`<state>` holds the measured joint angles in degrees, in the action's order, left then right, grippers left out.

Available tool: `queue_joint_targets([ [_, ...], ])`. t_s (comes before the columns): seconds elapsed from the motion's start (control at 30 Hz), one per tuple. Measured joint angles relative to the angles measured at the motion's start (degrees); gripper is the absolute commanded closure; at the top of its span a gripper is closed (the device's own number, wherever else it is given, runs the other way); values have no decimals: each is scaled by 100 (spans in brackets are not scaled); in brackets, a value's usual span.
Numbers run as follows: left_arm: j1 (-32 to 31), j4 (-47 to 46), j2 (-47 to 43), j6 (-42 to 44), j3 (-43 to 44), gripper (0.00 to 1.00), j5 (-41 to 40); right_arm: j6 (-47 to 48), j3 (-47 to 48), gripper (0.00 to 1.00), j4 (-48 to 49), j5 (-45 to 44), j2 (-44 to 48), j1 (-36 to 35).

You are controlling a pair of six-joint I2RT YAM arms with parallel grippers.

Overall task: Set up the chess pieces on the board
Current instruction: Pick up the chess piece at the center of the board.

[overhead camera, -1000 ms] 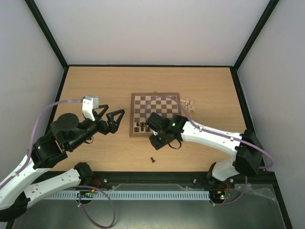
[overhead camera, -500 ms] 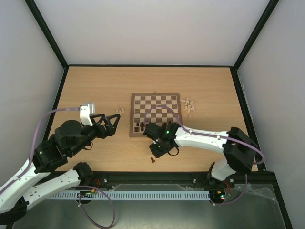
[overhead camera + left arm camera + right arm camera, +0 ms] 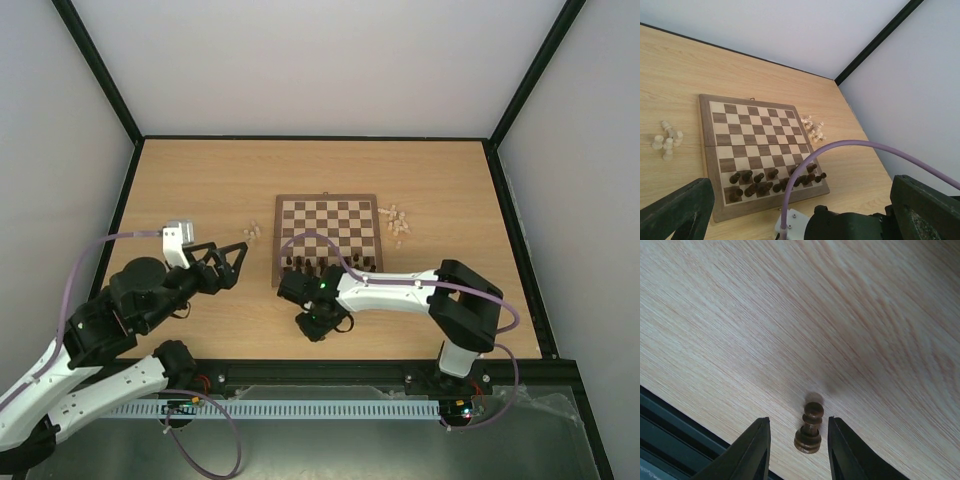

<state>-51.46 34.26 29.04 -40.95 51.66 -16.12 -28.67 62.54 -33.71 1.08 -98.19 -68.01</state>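
Observation:
A lone dark brown pawn [image 3: 810,429] lies on its side on the bare tabletop near the front edge. My right gripper [image 3: 798,432] is open around it, one finger on each side, not touching. In the top view the right gripper [image 3: 318,322] hides this pawn. The board [image 3: 327,212] lies mid-table, with several dark pieces [image 3: 322,264] on its two near rows. They also show in the left wrist view [image 3: 772,180]. My left gripper [image 3: 232,264] is open and empty, hovering left of the board.
Pale pieces lie in a small heap left of the board [image 3: 251,232] and another to its right [image 3: 397,222]. Both heaps show in the left wrist view, left [image 3: 667,141] and right [image 3: 812,129]. The table's dark front rail [image 3: 670,412] runs just beside the pawn.
My right gripper has moved from the board's near edge toward the front left and down, and now straddles the lone dark pawn. The left arm has drawn back a little to the left.

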Motion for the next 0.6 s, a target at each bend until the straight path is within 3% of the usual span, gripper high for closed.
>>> queue_joint_targets([
  [0.6,0,87,-177,2,-105,1,-39,-120,155,76,-55,-170,-496,-35],
])
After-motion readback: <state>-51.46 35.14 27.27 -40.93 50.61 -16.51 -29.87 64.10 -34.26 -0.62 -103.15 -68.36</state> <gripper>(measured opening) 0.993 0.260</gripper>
